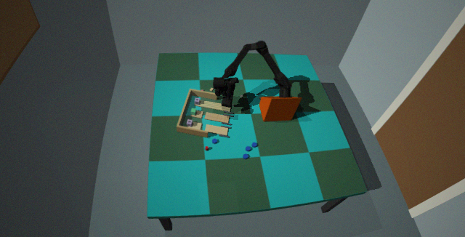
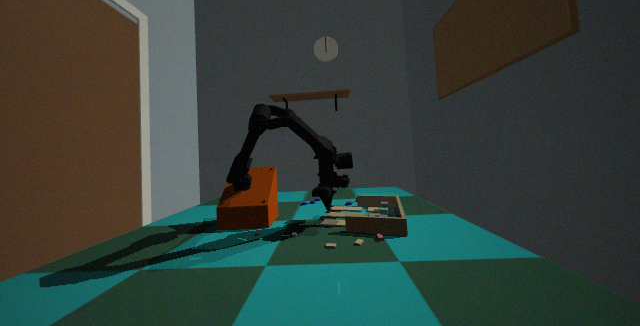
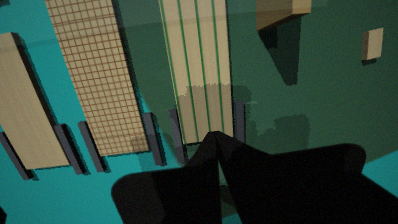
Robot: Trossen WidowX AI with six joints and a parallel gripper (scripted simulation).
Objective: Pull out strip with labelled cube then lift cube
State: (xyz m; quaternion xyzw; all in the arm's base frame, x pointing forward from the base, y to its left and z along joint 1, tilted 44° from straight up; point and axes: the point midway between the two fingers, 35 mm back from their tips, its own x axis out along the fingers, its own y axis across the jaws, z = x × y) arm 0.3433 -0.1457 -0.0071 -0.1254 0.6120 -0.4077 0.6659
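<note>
My gripper [image 1: 227, 105] [image 2: 328, 209] [image 3: 213, 136] is shut and empty, its tips at the near end of the green-striped strip [image 1: 214, 105] [image 3: 202, 75]. That strip runs unbroken to a lilac cube [image 1: 197, 100] with a dark mark. The grid-patterned strip [image 1: 217, 117] [image 3: 102, 80] and the plain strip [image 1: 216, 130] [image 3: 32, 105] each have a gap before a short piece. A green cube [image 1: 193, 110] stands at the grid strip's far piece, another marked lilac cube [image 1: 189, 122] at the plain one's. The marks are too small to read. Whether the tips touch the striped strip is unclear.
A wooden tray [image 1: 192, 132] [image 2: 375, 226] walls the cubes on three sides. Dark rails [image 3: 240, 122] flank the strips' near ends. Blue discs [image 1: 248, 148] and a red piece [image 1: 206, 148] lie on one side, small wooden blocks [image 2: 330, 246] on the other. An orange block [image 1: 281, 109] [image 2: 245, 216] stands by the arm's base.
</note>
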